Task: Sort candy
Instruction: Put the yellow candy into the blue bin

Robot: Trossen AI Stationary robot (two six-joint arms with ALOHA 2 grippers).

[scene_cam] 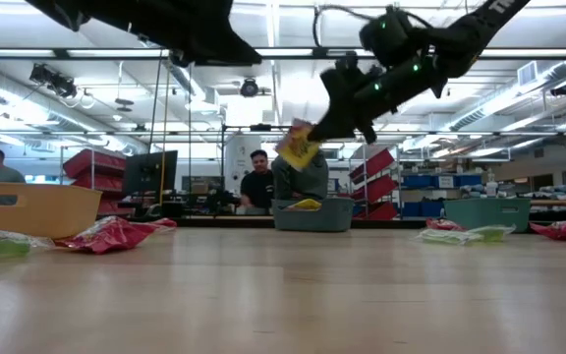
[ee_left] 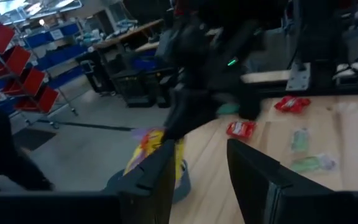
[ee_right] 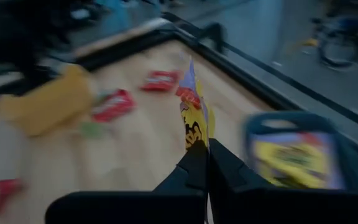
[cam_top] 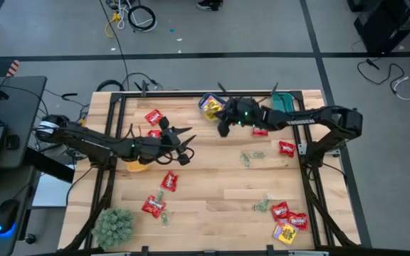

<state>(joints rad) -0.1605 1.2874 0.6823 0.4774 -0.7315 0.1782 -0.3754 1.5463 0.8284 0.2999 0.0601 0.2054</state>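
candy lies scattered over the wooden table [cam_top: 212, 192]: red packets [cam_top: 154, 206], pale green pieces [cam_top: 251, 156]. left gripper [cam_top: 184, 146], mid-table, holds nothing, fingers [ee_left: 260, 180] spread apart. right gripper [ee_right: 205, 163] hangs above the far edge near a grey bin [scene_cam: 312, 213] (already holding yellow packets), fingers pressed together, pinching a yellow packet [ee_right: 194, 118] upright off the table.

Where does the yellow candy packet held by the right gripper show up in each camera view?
High view: yellow packet, upper middle, over the grey bin.
Low view: hanging above that bin.
Left wrist view: centre-left.
Right wrist view: pinched, centre.
Shared landmark: right gripper.
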